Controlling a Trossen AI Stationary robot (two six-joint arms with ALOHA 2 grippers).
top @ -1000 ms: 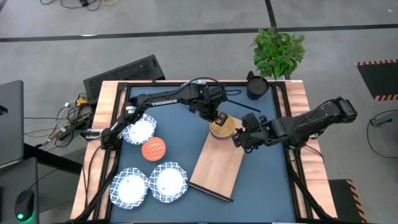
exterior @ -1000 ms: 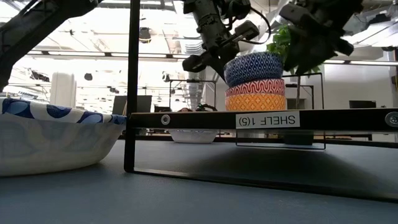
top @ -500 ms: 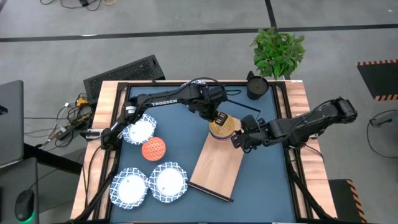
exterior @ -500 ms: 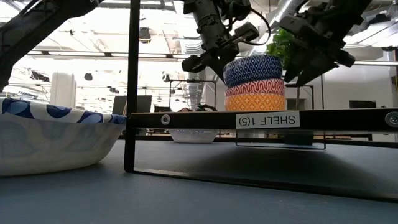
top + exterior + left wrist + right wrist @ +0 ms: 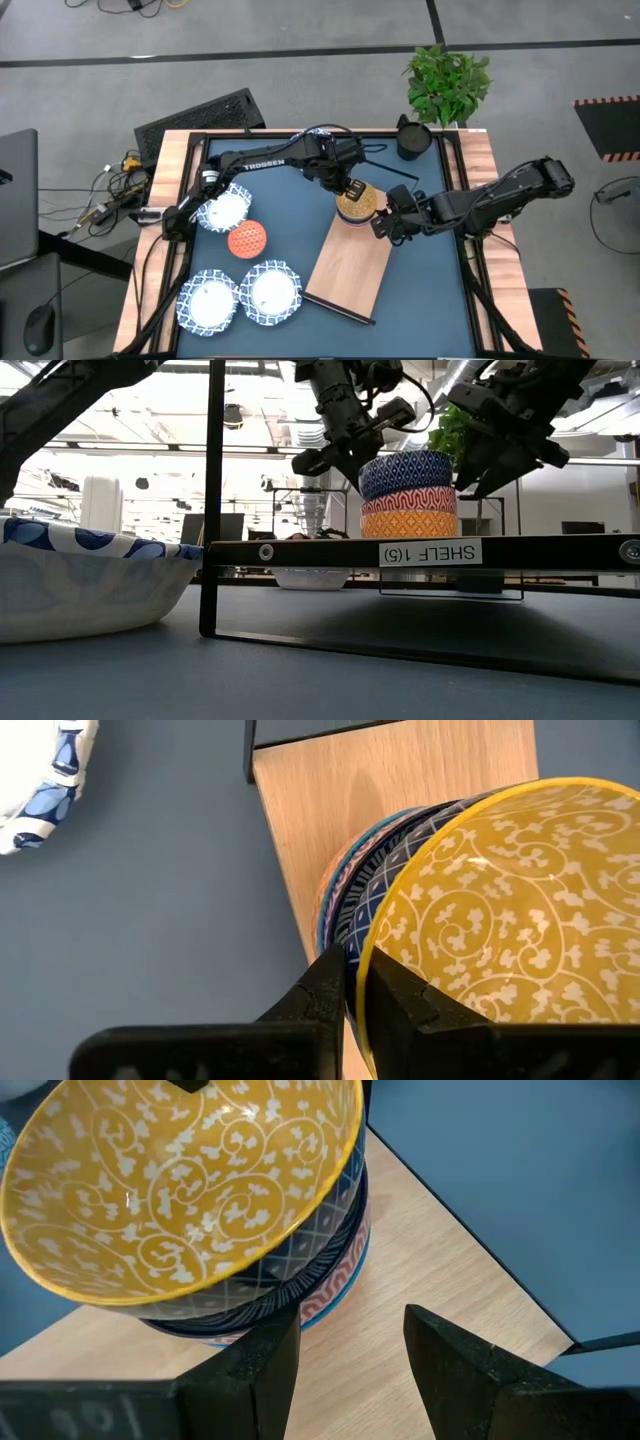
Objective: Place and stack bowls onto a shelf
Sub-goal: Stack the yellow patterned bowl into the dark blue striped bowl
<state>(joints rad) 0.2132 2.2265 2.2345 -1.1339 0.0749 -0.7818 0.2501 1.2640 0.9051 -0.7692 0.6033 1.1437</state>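
Three small bowls stand stacked on the far end of the light-wood shelf (image 5: 350, 268): orange (image 5: 410, 524) at the bottom, red (image 5: 410, 500) in the middle, and a blue one with a yellow inside (image 5: 358, 203) on top. My left gripper (image 5: 349, 189) comes from the far left and is shut on the top bowl. My right gripper (image 5: 384, 224) stands open just right of the stack (image 5: 330, 1295), with nothing between its fingers (image 5: 455, 1365). My left gripper pinches the top bowl's rim (image 5: 354, 960) on its far-left side, one finger inside on the yellow face (image 5: 395, 1005) and one outside on the blue wall (image 5: 322, 992). The fingers slant down from above. The bowl sits nested in the red bowl, slightly tilted.
On the blue mat left of the shelf lie a small white-and-blue bowl (image 5: 222, 210), a red-orange bowl (image 5: 247, 240) and two wide white bowls (image 5: 208, 302) (image 5: 271, 292). A dark pot (image 5: 412, 140) and a plant (image 5: 447, 82) stand at the far right corner.
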